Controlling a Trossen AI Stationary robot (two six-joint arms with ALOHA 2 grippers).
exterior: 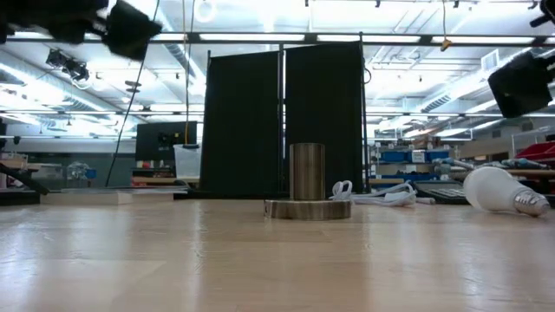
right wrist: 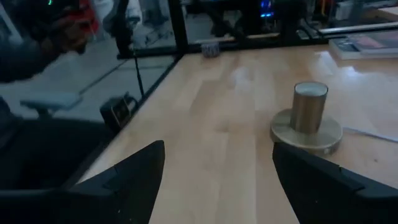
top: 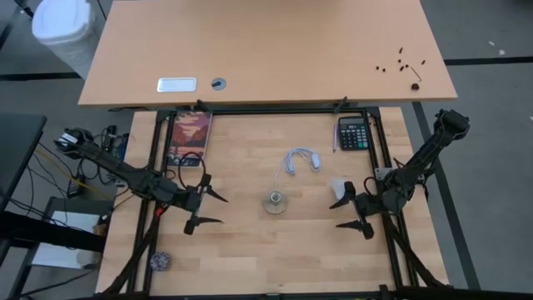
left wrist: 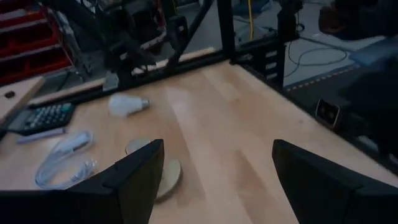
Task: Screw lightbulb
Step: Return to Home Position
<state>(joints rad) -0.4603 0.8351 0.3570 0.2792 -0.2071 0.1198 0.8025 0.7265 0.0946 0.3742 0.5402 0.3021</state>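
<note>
1. Lightbulb (top: pixel 337 187) lies on its side on the wooden table (top: pixel 275 250), right of centre. It is not in the socket. In the low view its screw base points to the right.
2. Socket (top: pixel 274 202): silvery round base w/ short upright tube, mid-table, well apart from the bulb. Nothing sits in the tube's top.
3. White cord (top: pixel 301 159) lies coiled just beyond the socket, toward the table's far edge. In the low view it shows behind the socket & the bulb.
4. R gripper (top: pixel 344 214) is just beside the bulb, nearer the front edge, jaws wide apart and holding nothing. The low view shows that arm up off the tabletop. Its wrist cam shows the socket beyond the right-hand finger, w/ bare wood in the gap.
5. L gripper (top: pixel 214 208) is left of the socket, jaws also spread, holding nothing. In its wrist view one finger covers part of the socket's base; the bulb, cord & calculator show farther off.
6. Calculator (top: pixel 354 132) sits at the far right corner, beyond the bulb.
7. Book (top: pixel 190 136) lies at the far left, beyond the L arm.
8. Small dark ball (top: pixel 161 262) sits near the front left corner, apart from everything else.
9. Separate tan desk (top: pixel 275 50) lies beyond the table, w/ small dark bits near its right end.
</note>
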